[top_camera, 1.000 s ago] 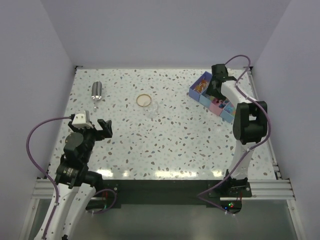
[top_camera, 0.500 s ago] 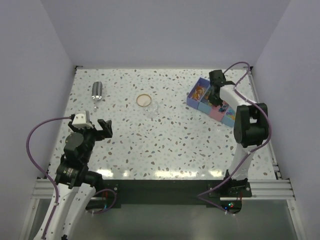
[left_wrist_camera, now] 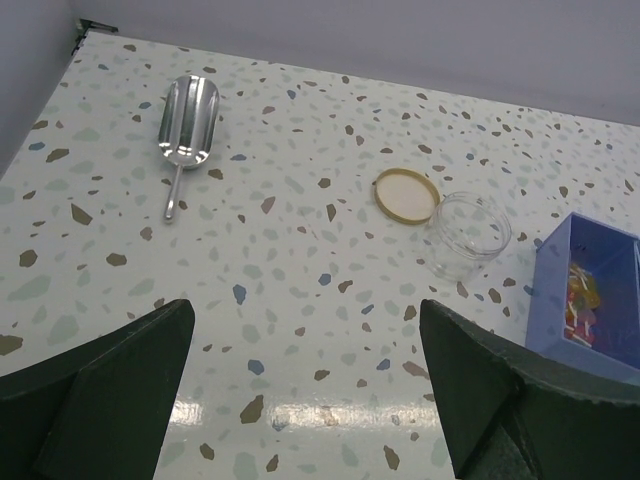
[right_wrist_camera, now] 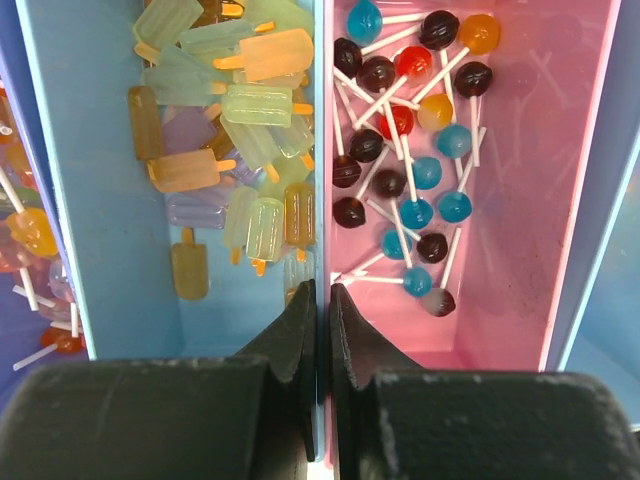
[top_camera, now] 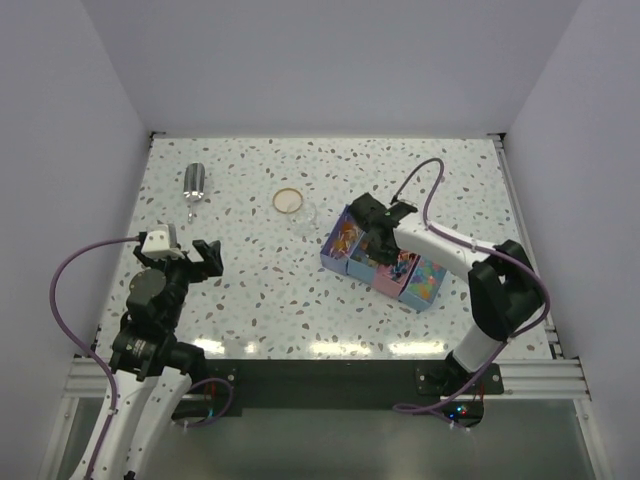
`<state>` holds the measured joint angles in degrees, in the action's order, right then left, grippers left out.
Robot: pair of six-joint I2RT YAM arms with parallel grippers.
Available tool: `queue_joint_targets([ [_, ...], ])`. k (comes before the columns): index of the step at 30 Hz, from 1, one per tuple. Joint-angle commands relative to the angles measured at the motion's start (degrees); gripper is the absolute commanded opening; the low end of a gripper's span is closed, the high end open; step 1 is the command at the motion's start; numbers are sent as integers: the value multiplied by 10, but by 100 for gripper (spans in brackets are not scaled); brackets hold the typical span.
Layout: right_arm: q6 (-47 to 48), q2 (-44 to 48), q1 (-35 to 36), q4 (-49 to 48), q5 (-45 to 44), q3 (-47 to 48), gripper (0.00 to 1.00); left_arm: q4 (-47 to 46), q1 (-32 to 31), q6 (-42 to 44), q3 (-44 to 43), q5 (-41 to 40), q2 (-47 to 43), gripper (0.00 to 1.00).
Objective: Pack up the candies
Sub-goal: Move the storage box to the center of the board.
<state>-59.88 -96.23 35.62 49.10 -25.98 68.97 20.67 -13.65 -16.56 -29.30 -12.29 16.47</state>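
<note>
Right tool (right_wrist_camera: 322,292) gripped the box divider (right_wrist_camera: 322,150), candies (right_wrist_camera: 253,102) either side; left tool (left_wrist_camera: 307,315) gaped wide over speckled worktop (left_wrist_camera: 300,250), pale walls (top_camera: 320,60) around, scoop (left_wrist_camera: 190,120), lid (left_wrist_camera: 406,194), jar (left_wrist_camera: 468,232) ahead.

From above, the candies (top_camera: 345,238) are too small to tell apart, and the right gripper (top_camera: 383,250) hides the middle of the box (top_camera: 330,258). The left wrist view cuts the box at 3 o'clock; the right wrist view cuts candies at 9 o'clock.
</note>
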Motion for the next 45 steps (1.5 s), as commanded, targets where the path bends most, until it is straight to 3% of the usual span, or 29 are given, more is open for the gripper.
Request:
queue_joint_targets([
  [1, -128, 32, 20, 35, -28, -12, 0, -18, -4, -7, -1, -10, -3, 100],
  [6, -171, 11, 56, 37, -2, 5, 1, -19, -4, -8, -1, -10, 0, 100],
  [10, -186, -8, 78, 23, 44, 0, 11, -17, -4, -9, -1, -10, 11, 100],
  [13, -179, -20, 97, 6, 81, -1, 14, -13, -4, -11, -5, -7, 22, 100],
  [24, -32, -53, 129, -58, 195, 45, 39, -9, -3, -15, -13, 4, 61, 100],
  [28, 12, -55, 131, -75, 232, 63, 43, -10, -3, -17, -14, 5, 73, 100],
  [35, 200, 45, 129, -12, 203, 72, 50, -24, -3, -17, -24, 14, 128, 100],
  [39, 311, 128, 126, -14, 168, 44, 52, -34, -3, -26, -47, 53, 209, 98],
  [45, 393, 219, 115, -59, 198, -17, 54, 1, 0, -73, -118, -28, 345, 96],
])
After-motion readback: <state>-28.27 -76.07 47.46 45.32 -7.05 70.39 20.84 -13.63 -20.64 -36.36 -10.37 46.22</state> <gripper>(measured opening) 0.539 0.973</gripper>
